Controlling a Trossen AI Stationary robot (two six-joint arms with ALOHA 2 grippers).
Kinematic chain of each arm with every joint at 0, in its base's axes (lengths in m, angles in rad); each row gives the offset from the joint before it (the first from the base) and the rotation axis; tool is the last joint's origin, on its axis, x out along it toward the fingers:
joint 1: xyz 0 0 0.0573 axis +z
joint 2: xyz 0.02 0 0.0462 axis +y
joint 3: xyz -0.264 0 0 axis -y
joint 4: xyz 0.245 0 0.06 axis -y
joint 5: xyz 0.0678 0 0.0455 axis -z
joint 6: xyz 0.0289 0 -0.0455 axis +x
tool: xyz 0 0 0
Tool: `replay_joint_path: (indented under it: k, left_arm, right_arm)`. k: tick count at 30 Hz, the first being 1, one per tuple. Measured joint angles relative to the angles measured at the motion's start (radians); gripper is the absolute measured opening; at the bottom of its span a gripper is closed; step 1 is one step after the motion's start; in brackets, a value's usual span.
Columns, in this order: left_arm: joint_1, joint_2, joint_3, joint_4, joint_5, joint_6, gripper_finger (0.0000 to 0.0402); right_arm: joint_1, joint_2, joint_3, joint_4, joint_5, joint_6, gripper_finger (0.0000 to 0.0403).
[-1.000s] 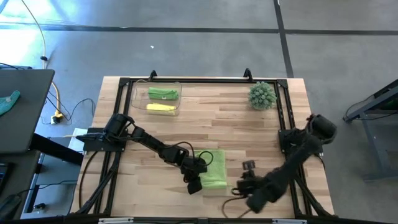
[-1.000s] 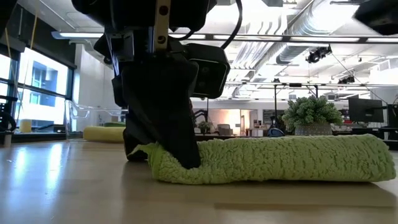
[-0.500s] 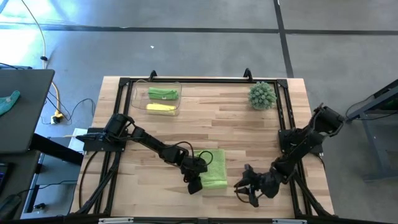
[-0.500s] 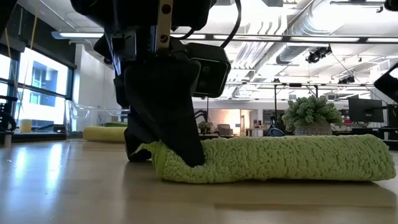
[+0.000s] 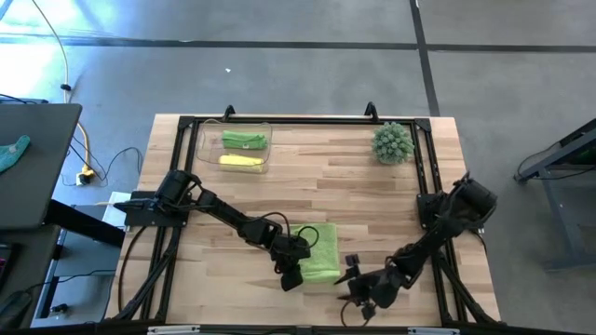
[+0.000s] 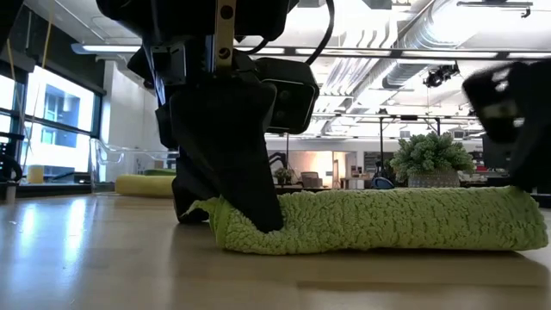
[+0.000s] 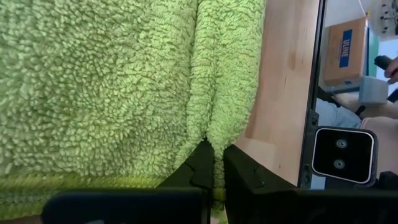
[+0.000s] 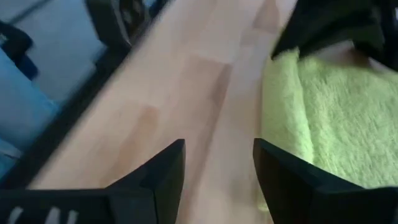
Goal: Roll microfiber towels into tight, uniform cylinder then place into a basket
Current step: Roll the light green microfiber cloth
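Note:
A light green microfiber towel (image 5: 323, 251) lies near the table's front edge, with a thick rolled edge (image 6: 379, 220) facing the low camera. My left gripper (image 5: 294, 270) is shut on the towel's left near corner. My right gripper (image 5: 354, 292) hangs open just right of the towel, low over bare wood (image 8: 217, 168), and touches nothing. At the far left the clear basket (image 5: 201, 140) holds a green roll (image 5: 244, 140) and a pale yellow roll (image 5: 240, 161). My left gripper pinches the towel's rolled edge (image 7: 214, 140) between its two fingers at that edge's left end. The fingers (image 6: 254, 211) slant down from above and from the table's left. The towel rests on the table, with several layers bunched at the fingers.
A spiky green plant (image 5: 392, 142) stands at the far right. A black frame (image 5: 279, 121) runs around the table's edges. Bare wood lies between the basket and the towel.
My right gripper has sunk toward the table and gone left toward the towel's right end, tipping as it went; it now shows at the right of the low view. My left gripper and the towel have kept still.

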Motion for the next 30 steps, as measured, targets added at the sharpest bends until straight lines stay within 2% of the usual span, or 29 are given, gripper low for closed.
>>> replay_joint_path:
  k: [7, 12, 19, 30]
  left_arm:
    - [0.0, 0.0, 0.0, 0.002, -0.002, 0.001, 0.0008]
    - [0.0, 0.0, 0.0, 0.004, -0.017, 0.0, 0.0008]
    - [0.0, 0.0, 0.0, 0.004, -0.032, 0.003, 0.0008]
    - [0.0, 0.0, 0.0, 0.004, -0.035, 0.004, 0.0008]
  right_arm:
    - [-0.02, 0.016, 0.004, -0.021, 0.058, 0.004, 0.0183]
    - [-0.047, 0.017, 0.004, -0.089, 0.067, 0.015, 0.0183]
    - [-0.074, 0.017, 0.004, -0.1, 0.077, 0.022, 0.0183]
    - [-0.061, 0.017, 0.004, -0.075, 0.092, -0.074, 0.0183]
